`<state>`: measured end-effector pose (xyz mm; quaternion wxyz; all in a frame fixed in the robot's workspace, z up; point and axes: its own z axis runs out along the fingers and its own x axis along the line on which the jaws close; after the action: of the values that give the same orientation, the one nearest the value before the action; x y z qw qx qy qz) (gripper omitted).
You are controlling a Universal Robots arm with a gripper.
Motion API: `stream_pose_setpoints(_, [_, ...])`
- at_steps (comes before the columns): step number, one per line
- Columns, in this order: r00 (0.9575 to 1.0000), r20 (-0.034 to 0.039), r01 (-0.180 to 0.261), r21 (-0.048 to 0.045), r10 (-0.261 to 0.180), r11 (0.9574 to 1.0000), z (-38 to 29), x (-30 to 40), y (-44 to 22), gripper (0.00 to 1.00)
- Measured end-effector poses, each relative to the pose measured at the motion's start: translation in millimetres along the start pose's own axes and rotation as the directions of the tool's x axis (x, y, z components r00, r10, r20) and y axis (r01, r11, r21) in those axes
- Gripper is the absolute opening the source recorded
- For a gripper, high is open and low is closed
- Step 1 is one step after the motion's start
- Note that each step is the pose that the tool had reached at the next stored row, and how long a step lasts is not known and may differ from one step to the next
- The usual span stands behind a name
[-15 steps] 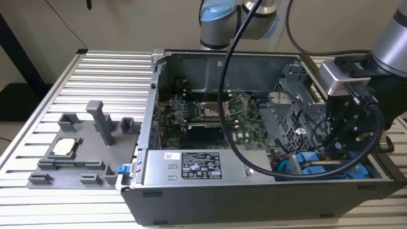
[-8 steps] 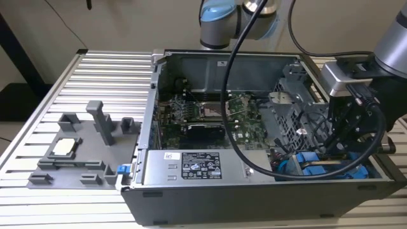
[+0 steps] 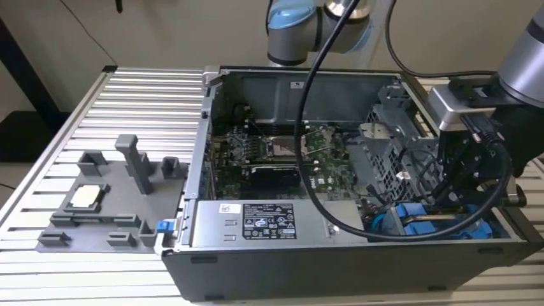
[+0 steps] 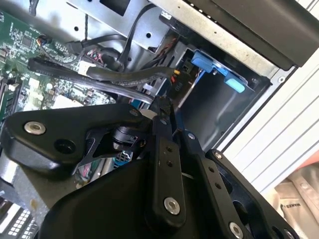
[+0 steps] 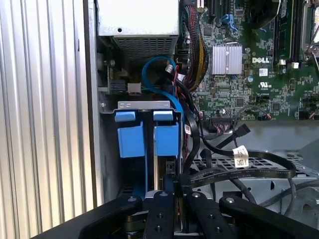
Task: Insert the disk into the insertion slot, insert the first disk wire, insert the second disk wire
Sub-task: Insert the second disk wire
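The disk (image 5: 166, 140) sits in the insertion slot (image 5: 144, 105), so that in the first wrist view only its bright blue carrier front shows. That front is a narrow face standing on edge. The disk's long axis runs away from it into the metal cage, with the blue end pointing out towards the open side of the computer case (image 3: 340, 268). A second blue carrier (image 5: 131, 139) stands just beside it, parallel and facing the same way. A blue cable (image 5: 146, 164) runs down beside the two fronts.

In the exterior view the case lies open on the ribbed bench (image 3: 127, 102), towards the bench's edge at the exterior view's right. The blue fronts are in the case's near corner on that side, and the arm (image 3: 518, 70) reaches down into this corner among black cables.

The gripper (image 5: 174, 186) hangs close in front of the disk's blue face, in line with it. Its fingers (image 5: 162, 199) are drawn close together. Something thin is most likely pinched between them.

As for writing, the silver power-supply box (image 3: 255, 223) along the case's near wall carries a white printed label. A small white tag (image 5: 240, 156) hangs on a black cable near the gripper, and the green circuit board (image 5: 249, 74) bears white lettering.

A grey fixture (image 3: 111, 204) stands on the bench right beside the case, at the exterior view's left
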<state>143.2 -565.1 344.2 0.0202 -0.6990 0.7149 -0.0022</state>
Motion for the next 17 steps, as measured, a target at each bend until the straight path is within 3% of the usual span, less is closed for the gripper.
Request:
stream_pose_setpoints(9, [1.0,0.0063,-0.003,-0.0001,0.003,1.0,2.9,0.0,-1.3,0.16])
stream_pose_setpoints(17, [0.9997,0.0057,-0.023,0.0005,0.023,0.9997,5.9,0.6,-1.7,0.16])
